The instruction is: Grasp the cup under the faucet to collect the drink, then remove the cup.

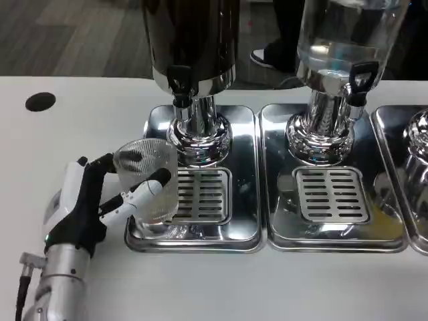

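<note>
Left hand (90, 200), forearm rising from the lower left, fingers wrapped around the clear ribbed cup (147, 177), holding it upright over the steel tray's (200, 237) left edge.

Left hand (100, 200): white back, fingers white and black, on a silver forearm (60, 281). Between its fingers, the cup (147, 177): clear, colourless, ribbed with fine vertical lines. Just right of the hand, drip tray (244, 174): mirror-bright silver, with a grille (204, 195) of dark slots in rows. Above the cup, dispenser (194, 40): dark, near-black body, chrome base, black faucet (179, 83). Further right of the hand, second dispenser (348, 33): clear vessel holding colourless liquid, chrome base, black tap (360, 80), over a matching silver tray (277, 174). Table (80, 120): white, with one black round spot (40, 101) beyond the hand. Floor (67, 33) behind: grey.
</note>
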### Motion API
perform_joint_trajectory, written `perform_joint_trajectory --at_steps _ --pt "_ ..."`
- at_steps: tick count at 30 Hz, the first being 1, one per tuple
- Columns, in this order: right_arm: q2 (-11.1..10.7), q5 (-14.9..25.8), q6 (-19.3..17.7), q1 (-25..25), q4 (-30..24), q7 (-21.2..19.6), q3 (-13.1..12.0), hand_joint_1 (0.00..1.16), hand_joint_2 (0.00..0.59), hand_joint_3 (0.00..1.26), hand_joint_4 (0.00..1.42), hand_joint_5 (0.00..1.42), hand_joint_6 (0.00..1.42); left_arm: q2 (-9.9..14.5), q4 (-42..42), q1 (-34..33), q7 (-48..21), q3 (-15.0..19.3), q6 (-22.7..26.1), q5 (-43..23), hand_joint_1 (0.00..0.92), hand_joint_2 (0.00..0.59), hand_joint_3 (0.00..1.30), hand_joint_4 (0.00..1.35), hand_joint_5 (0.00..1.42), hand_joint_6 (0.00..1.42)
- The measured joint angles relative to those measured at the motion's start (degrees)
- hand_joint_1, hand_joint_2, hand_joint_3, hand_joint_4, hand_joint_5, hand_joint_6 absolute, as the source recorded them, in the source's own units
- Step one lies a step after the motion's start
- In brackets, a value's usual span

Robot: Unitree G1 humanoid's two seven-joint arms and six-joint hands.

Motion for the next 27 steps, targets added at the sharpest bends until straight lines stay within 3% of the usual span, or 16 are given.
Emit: perform_joint_trajectory --at_steps 8,27 --pt "0.0 0.0 0.0 -0.6 0.0 0.3 0.0 0.69 0.540 0.41 0.34 0.27 0.16 -1.5 0.0 0.0 0.2 -0.8 -0.7 -0.4 0.312 0.217 0.46 0.51 0.27 0.00" --pt "0.1 0.0 0.0 -0.4 0.1 0.5 0.0 0.69 0.540 0.41 0.34 0.27 0.16 -2.3 -0.1 0.0 0.2 -0.5 -0.7 -2.0 0.319 0.224 0.46 0.51 0.27 0.00"
